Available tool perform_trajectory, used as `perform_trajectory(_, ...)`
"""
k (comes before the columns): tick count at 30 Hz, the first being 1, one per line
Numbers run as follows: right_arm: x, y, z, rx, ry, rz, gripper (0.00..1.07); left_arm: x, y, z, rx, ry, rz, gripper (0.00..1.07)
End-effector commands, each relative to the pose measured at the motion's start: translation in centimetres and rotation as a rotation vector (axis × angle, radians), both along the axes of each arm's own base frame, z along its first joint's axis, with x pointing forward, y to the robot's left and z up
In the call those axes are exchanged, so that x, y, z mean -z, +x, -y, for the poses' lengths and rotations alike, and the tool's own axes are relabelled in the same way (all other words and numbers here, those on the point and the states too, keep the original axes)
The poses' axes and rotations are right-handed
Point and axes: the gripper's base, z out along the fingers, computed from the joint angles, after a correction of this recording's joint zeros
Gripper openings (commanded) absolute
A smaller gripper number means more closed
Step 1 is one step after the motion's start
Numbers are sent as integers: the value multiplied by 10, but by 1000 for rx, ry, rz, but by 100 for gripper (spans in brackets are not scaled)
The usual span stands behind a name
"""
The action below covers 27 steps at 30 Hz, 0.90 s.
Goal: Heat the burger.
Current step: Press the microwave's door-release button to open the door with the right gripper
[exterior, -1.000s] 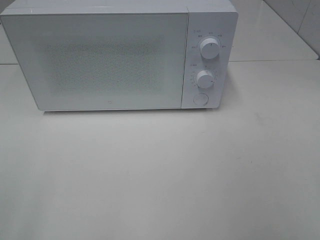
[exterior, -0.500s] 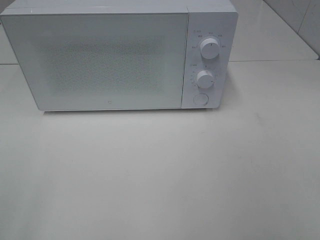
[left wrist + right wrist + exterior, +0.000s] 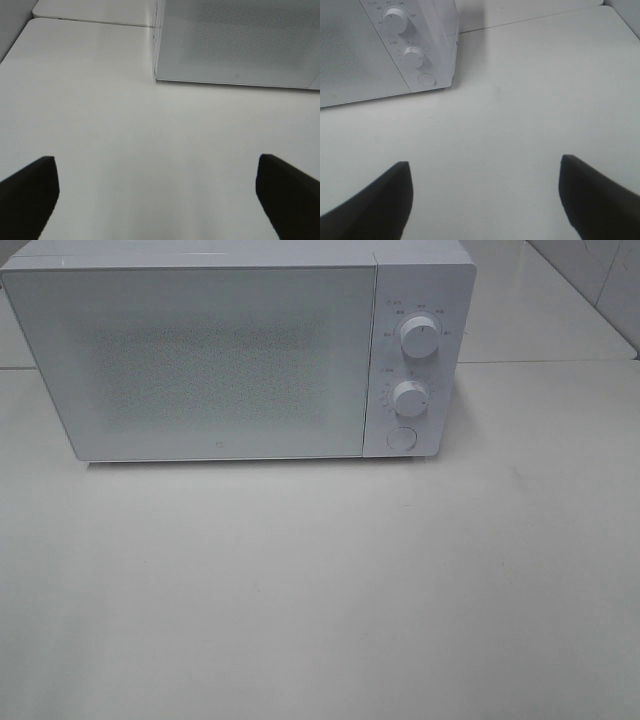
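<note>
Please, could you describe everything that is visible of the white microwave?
The microwave is a white box, plastic-looking, standing upright at the back of the pale table. Its wide door, with a dotted grey window, is shut. On the right panel sit an upper knob, a lower knob and a round button below. Only the table touches it.

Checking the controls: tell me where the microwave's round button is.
In the high view, the round button sits low on the right-hand panel of the microwave, below the lower dial.
</note>
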Motion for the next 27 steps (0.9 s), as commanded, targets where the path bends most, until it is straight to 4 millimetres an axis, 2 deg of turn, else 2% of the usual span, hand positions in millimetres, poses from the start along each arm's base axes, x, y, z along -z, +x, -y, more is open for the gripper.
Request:
perform_trajectory(1, 1, -3, 0, -2, -3, 27, 76, 1, -1, 1, 1, -11, 4, 100)
perform_trajectory(7, -1, -4, 0, -2, -4, 35, 76, 1, -1, 1, 1, -11, 4, 100)
perform_trajectory(13, -17, -2, -1, -17, -19, 136, 76, 1, -1, 1, 1, -11, 4, 100)
perform_trajectory(20, -32, 24, -3, -37, -70, 205, 76, 1, -1, 1, 1, -11, 4, 100)
perform_trajectory(27, -39, 49, -5, -38, -72, 212, 76, 1, -1, 1, 1, -11, 4, 100)
